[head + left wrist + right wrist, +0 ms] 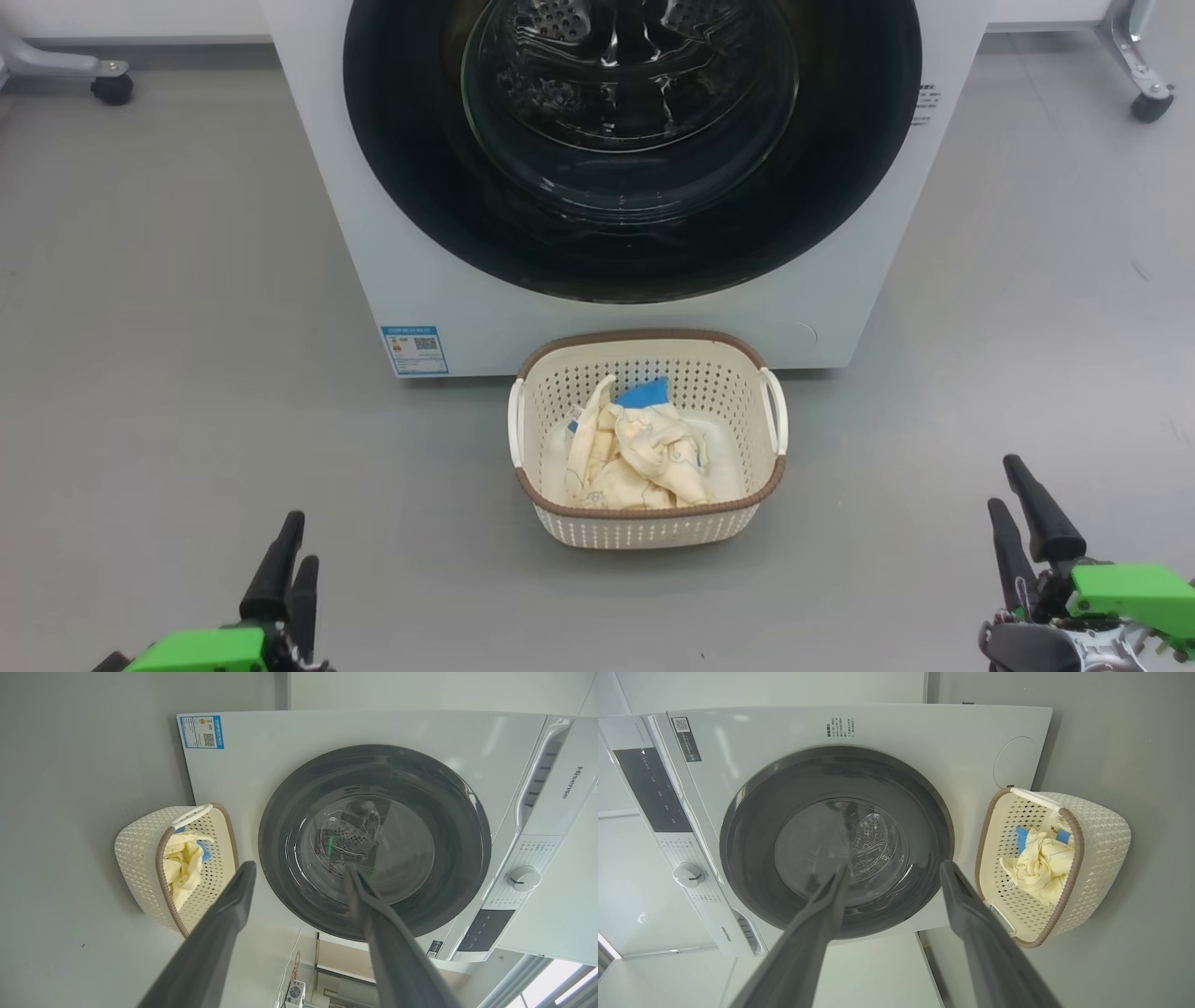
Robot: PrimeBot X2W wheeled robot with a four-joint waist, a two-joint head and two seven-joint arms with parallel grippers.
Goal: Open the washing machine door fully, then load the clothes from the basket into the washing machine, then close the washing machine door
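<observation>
The white washing machine (840,299) stands ahead, its round black-rimmed door (411,159) lying flush and closed against its front. On the floor just before it sits the cream basket (644,534) with crumpled cream-yellow clothes (635,462) inside. My left gripper (288,549) is low at the left, open and empty, well short of the basket. At the lower right my right gripper (1013,490) is open and empty too. From the wrists, both grippers (299,872) (892,869) point at the door (448,826) (752,826), with the basket (140,858) (1101,826) to one side.
Grey floor (168,308) spreads around the machine and basket. Caster legs of a frame stand at the far left (110,86) and far right (1150,101). A blue label (414,349) marks the machine's lower left front, and its control panel and dial (523,878) sit along the top.
</observation>
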